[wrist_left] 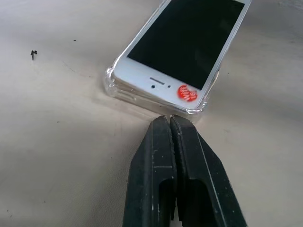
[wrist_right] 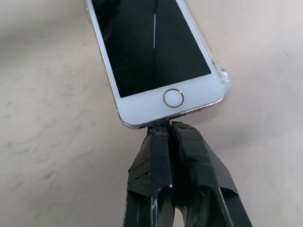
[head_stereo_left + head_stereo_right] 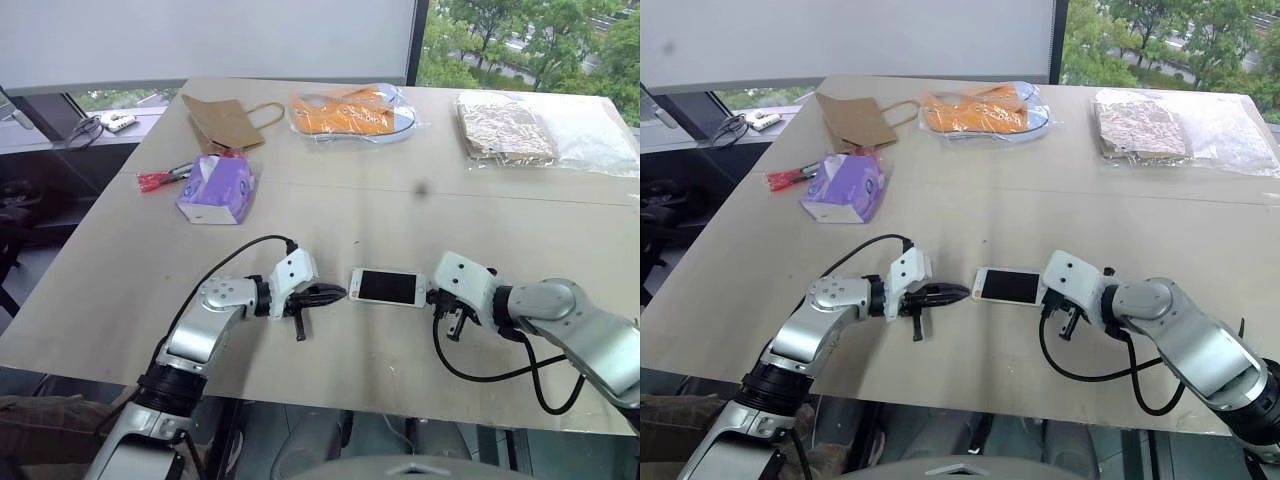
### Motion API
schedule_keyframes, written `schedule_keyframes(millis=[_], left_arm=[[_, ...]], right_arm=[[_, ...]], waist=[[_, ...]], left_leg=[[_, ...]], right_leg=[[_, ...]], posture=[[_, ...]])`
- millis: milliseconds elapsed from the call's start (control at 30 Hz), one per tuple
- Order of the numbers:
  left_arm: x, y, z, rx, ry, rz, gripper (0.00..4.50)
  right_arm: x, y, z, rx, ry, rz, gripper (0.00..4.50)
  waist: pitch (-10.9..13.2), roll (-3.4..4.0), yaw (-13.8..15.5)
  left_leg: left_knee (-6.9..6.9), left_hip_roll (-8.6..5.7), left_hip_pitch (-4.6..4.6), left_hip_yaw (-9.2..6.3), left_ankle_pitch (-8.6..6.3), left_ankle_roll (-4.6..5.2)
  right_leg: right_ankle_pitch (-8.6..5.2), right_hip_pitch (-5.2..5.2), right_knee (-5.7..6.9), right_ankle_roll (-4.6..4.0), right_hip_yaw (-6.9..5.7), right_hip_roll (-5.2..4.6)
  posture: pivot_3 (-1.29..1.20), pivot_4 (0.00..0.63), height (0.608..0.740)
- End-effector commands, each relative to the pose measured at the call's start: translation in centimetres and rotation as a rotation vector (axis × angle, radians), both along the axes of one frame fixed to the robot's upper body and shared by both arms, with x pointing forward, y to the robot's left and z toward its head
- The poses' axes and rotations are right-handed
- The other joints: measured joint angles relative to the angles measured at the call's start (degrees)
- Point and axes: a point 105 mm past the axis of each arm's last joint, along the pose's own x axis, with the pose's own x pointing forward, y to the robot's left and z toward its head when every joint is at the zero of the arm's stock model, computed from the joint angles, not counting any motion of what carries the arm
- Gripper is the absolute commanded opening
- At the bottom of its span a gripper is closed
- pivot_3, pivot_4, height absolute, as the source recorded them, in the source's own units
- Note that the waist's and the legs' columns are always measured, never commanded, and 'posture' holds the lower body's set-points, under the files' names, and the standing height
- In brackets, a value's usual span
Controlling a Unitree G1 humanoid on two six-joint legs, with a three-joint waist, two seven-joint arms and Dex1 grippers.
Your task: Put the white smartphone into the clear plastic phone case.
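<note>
Both grippers, left gripper [image 3: 335, 293] and right gripper [image 2: 165, 126], jaws pressed together, bracket the white smartphone [image 3: 387, 287] at its short ends, apparently nudging it down into the clear plastic phone case [image 1: 110, 81] beneath it.

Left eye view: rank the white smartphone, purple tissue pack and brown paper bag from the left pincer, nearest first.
From the left pincer:
1. White smartphone, just beyond its tips.
2. Purple tissue pack, farther up the table.
3. Brown paper bag, near the far edge.
</note>
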Motion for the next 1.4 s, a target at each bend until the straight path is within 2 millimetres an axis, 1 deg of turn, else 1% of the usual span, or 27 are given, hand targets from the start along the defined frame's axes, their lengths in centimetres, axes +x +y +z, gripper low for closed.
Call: schedule_keyframes(millis=[33, 200, 300, 400, 533, 600, 733, 800, 867, 933, 1033, 1133, 1200, 1300, 1400], left_arm=[[-0.4, -0.7, 0.0, -0.01, -0.002, -0.042, 0.08], [-0.5, -0.9, -0.2, -0.011, 0.0, -0.052, 0.08], [-0.5, -0.8, -0.2, -0.009, -0.001, -0.057, 0.08], [-0.3, -0.5, -0.2, -0.001, -0.004, -0.054, 0.08], [0.2, 0.4, 0.3, 0.003, -0.01, -0.039, 0.08], [0.2, 1.2, 1.2, -0.034, 0.009, -0.039, 0.08], [-1.3, 1.8, 4.8, -0.16, 0.099, -0.11, 0.08], [-1.7, 1.5, 5.6, -0.186, 0.126, -0.135, 0.08], [-1.5, 0.6, 5.9, -0.191, 0.126, -0.144, 0.08], [-0.9, -0.6, 5.6, -0.174, 0.097, -0.144, 0.08], [-0.2, -2.0, 4.3, -0.107, 0.054, -0.13, 0.08], [0.4, -3.1, 3.3, -0.089, 0.027, -0.105, 0.08], [0.6, -3.3, 2.3, -0.056, 0.029, -0.092, 0.08], [1.1, -3.0, 0.8, 0.01, 0.011, -0.06, 0.08], [1.3, -2.4, -0.3, 0.059, 0.011, -0.044, 0.08]], right_arm=[[0.2, 2.0, 0.6, 0.019, -0.047, 0.09, 0.0], [0.2, 3.3, 0.1, 0.022, -0.037, 0.145, 0.0], [0.3, 3.2, -0.1, 0.008, -0.048, 0.156, 0.0], [0.6, 3.1, 0.3, 0.015, -0.085, 0.161, 0.0], [1.3, 3.2, 1.4, 0.039, -0.151, 0.17, 0.0], [1.2, 2.8, 1.6, 0.035, -0.158, 0.166, 0.0], [1.5, 1.9, 2.2, 0.053, -0.175, 0.118, 0.0], [1.6, 1.6, 2.5, 0.072, -0.183, 0.1, 0.0], [1.8, 1.7, 2.5, 0.1, -0.191, 0.09, 0.0], [2.1, 1.7, 2.3, 0.12, -0.201, 0.074, 0.0], [2.5, 1.6, 2.0, 0.126, -0.221, 0.054, 0.0], [1.4, 1.6, 1.5, 0.155, -0.187, 0.075, 0.0], [0.6, 1.6, 0.9, 0.179, -0.148, 0.083, 0.0], [-0.3, 1.8, 0.2, 0.199, -0.106, 0.101, 0.0], [-0.4, 1.8, 0.0, 0.216, -0.115, 0.085, 0.0]], waist=[[0.0, 0.0, -0.2], [-0.01, 0.01, -0.62], [-0.01, 0.01, -1.1], [-0.01, 0.01, -1.26], [-0.01, 0.01, -1.46], [-0.01, 0.01, -1.5], [0.05, -0.03, -1.6], [0.05, -0.02, -1.51], [0.05, -0.02, -1.31], [0.05, -0.02, -1.24], [0.05, -0.03, -1.41], [0.06, -0.03, -1.55], [0.06, -0.03, -1.44], [0.06, -0.03, -1.47], [0.05, -0.03, -1.41]], left_leg=[[0.0, 0.0, 0.02, 0.01, 0.0, 0.0], [0.0, 0.02, 0.07, -0.01, 0.01, -0.01], [0.01, 0.02, 0.09, -0.01, 0.01, -0.01], [0.02, 0.02, 0.1, 0.0, 0.01, -0.01], [0.02, 0.02, 0.11, -0.01, 0.01, -0.01], [0.02, 0.02, 0.11, -0.01, 0.01, -0.01], [0.01, 0.03, 0.01, -0.01, 0.0, -0.01], [0.0, 0.03, -0.03, -0.04, 0.0, -0.01], [0.01, 0.01, -0.03, -0.04, 0.0, 0.0], [0.02, 0.0, 0.0, -0.04, 0.0, -0.01], [0.04, 0.01, 0.0, -0.03, 0.01, -0.01], [0.02, 0.01, 0.01, 0.01, 0.0, -0.01], [0.0, 0.02, 0.0, 0.0, 0.01, -0.01], [0.0, 0.02, 0.0, 0.01, 0.01, -0.01], [0.04, 0.02, 0.08, 0.01, 0.01, -0.01]], right_leg=[[0.0, 0.0, 0.01, 0.0, 0.01, 0.01], [0.0, 0.0, 0.05, 0.0, 0.01, 0.02], [0.0, 0.02, 0.05, 0.0, 0.01, 0.02], [0.0, 0.04, 0.06, 0.0, 0.01, 0.02], [0.0, 0.03, 0.08, 0.0, 0.01, 0.04], [0.0, 0.03, 0.08, 0.0, 0.01, 0.04], [0.0, -0.03, 0.09, 0.0, 0.04, 0.06], [0.0, -0.08, 0.04, 0.0, 0.03, 0.05], [0.0, -0.06, 0.01, 0.0, 0.01, 0.04], [0.0, -0.03, 0.02, 0.0, 0.01, 0.04], [0.0, 0.04, 0.04, 0.0, 0.01, 0.04], [0.0, 0.02, 0.03, 0.0, 0.05, 0.05], [0.0, -0.01, 0.02, 0.0, 0.04, 0.06], [0.0, 0.0, 0.03, 0.0, 0.05, 0.05], [0.0, 0.06, 0.05, 0.0, 0.04, 0.06]], posture=[[0.0, 0.15, 0.74], [0.0, 0.15, 0.74], [0.0, 0.15, 0.74], [0.0, 0.15, 0.74], [0.0, 0.15, 0.74], [0.0, 0.15, 0.74], [0.0, 0.15, 0.74], [0.0, 0.15, 0.74], [0.0, 0.15, 0.74], [0.0, 0.15, 0.74], [0.0, 0.15, 0.74], [0.0, 0.15, 0.74], [0.0, 0.15, 0.74], [0.0, 0.15, 0.74], [0.0, 0.15, 0.74]])
